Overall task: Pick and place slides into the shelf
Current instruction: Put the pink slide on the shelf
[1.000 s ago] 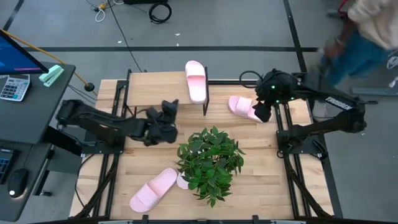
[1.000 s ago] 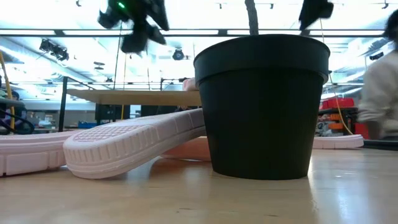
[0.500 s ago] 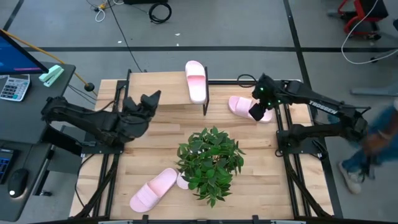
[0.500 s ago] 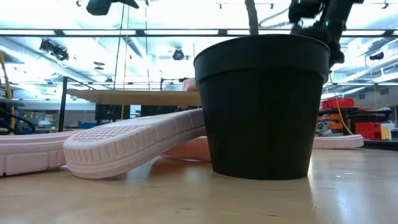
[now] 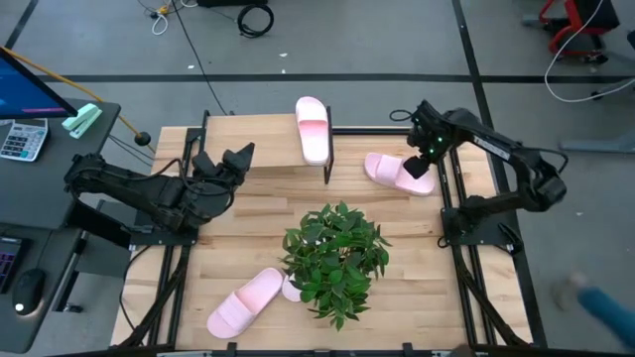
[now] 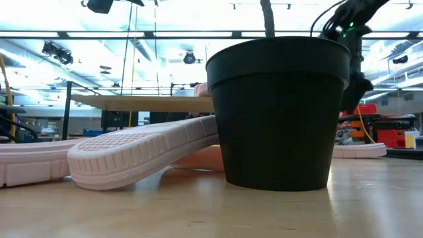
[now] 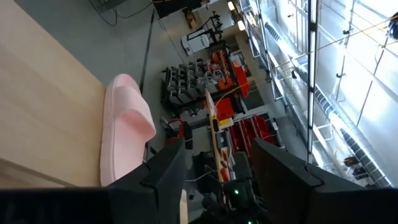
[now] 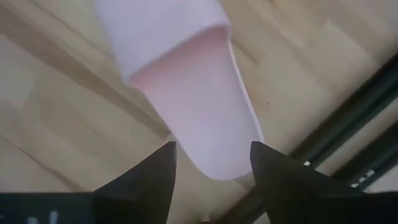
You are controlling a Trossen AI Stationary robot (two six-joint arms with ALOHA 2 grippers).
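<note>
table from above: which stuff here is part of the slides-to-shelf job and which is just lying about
Part of the job:
- slide on the shelf
- slide by the right gripper
- slide near the front edge
- shelf
- right gripper, open over its slide
- left gripper, open, empty

Just lying about:
- potted plant
- calculator
- mouse

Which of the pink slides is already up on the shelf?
The slide at the shelf's right end, toe pointing away from the plant. The one under the right gripper and the one by the plant pot both lie on the tabletop.
</note>
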